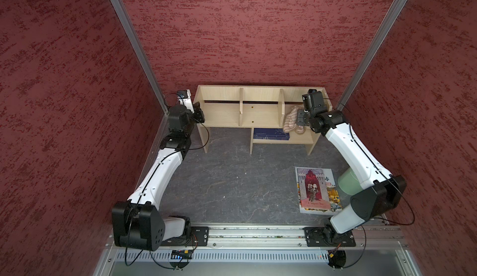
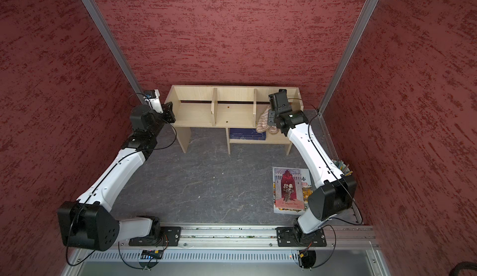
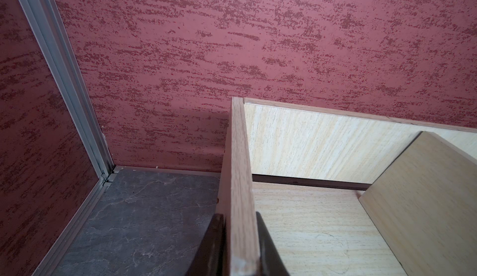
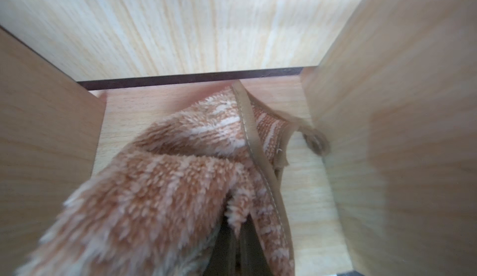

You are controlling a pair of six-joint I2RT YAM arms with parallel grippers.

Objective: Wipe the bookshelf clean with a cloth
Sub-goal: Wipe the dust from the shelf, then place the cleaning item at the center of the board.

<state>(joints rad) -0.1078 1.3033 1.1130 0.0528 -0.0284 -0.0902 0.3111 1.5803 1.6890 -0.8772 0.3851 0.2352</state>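
- Far left of the table [image 1: 232, 184], the left gripper [image 1: 198, 112] is clamped on the bookshelf [image 1: 222, 114] at its left side panel. The left wrist view shows its jaws pressed one on each face of the board.
- Bookshelf stands against the back wall, with two upright dividers on its top deck.
- Lower shelf: a dark blue book [image 1: 271, 134] lies flat.
- Right-hand top compartment: the cloth [image 1: 290, 121] lies bunched on the deck, one fold hanging over the front edge. The right gripper [image 1: 299, 118] is clenched on it.
- Picture book [image 1: 316, 190] lies flat on the table, well apart from the bookshelf.
- Pale green container [image 1: 348, 181] sits just beside the picture book. It is possibly a cup, but the right arm hides most of it.
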